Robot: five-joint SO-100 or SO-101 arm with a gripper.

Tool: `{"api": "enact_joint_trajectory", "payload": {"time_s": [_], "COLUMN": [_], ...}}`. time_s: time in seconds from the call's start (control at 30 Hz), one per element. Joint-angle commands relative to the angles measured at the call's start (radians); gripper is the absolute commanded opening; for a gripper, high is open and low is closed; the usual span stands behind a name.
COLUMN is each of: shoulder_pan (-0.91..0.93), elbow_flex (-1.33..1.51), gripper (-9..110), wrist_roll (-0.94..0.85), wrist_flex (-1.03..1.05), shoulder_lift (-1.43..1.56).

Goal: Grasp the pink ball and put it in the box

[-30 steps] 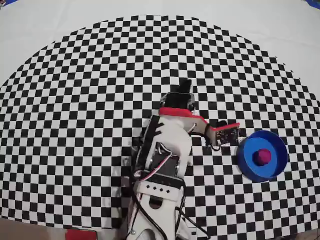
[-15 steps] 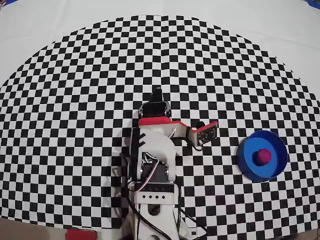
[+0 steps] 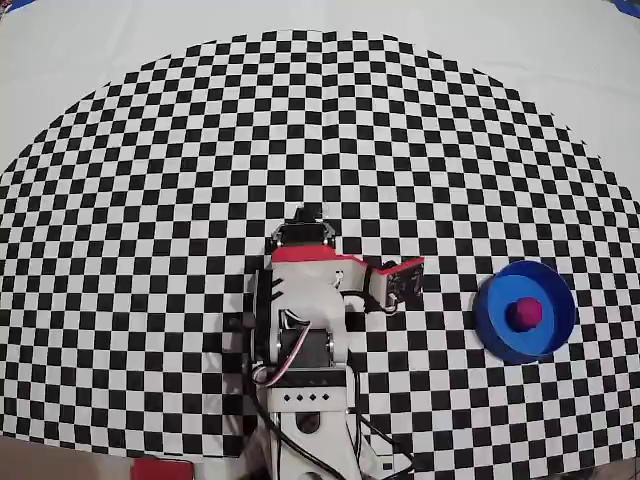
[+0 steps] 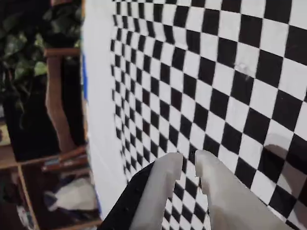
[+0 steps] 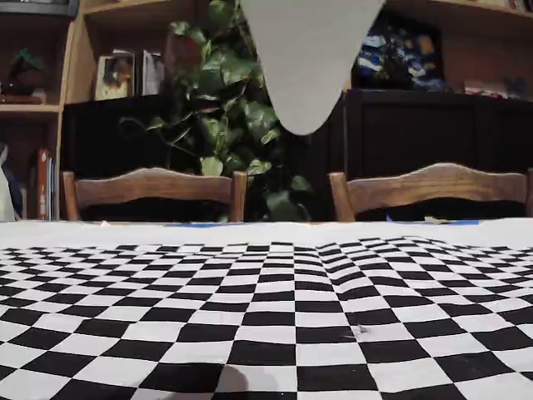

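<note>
In the overhead view the pink ball (image 3: pixel 523 313) lies inside the box (image 3: pixel 493 316), roughly at the middle of the blue tub's floor, with the low rim ringing it on all sides. The box stands on the checkered cloth (image 3: pixel 180 180) near the right edge of the table, a little below mid-height of that view. The arm (image 3: pixel 305 330) rises from the table's near edge, at the bottom centre of the overhead view, folded back over its own base, well apart from the box; its red-trimmed wrist piece (image 3: pixel 395 280) juts toward the right, between the arm's body and the tub but not touching it. In the wrist view the gripper (image 4: pixel 190 157) enters from the bottom edge, its two pale fingers (image 4: pixel 165 187) drawn nearly together with only a thin dark slit between the tips, and nothing is held in that slit (the squares of the cloth show plainly behind it). The gripper hangs above bare checkered cloth there, with the white border of the table and a dark shelf beyond at the left. The fixed view looks low across the table from its edge: checkered cloth in front, two wooden chairs (image 5: pixel 154 190) behind the far edge, a leafy plant (image 5: pixel 221 100) between them, and a pale rounded shape (image 5: pixel 304 58) hanging down from the top edge.
</note>
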Motion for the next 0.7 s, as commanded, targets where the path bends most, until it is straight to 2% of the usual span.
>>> {"api": "enact_joint_trajectory", "payload": {"time_s": [0.0, 0.3, 0.67], "shoulder_pan": [-0.003, -0.006, -0.008], "elbow_flex": [0.008, 0.008, 0.008], "gripper": [0, 0, 0], "wrist_roll": [0.023, 0.026, 0.023], "wrist_flex": [0.044, 0.149, 0.155], "shoulder_lift": [0.017, 0.017, 0.017]}}
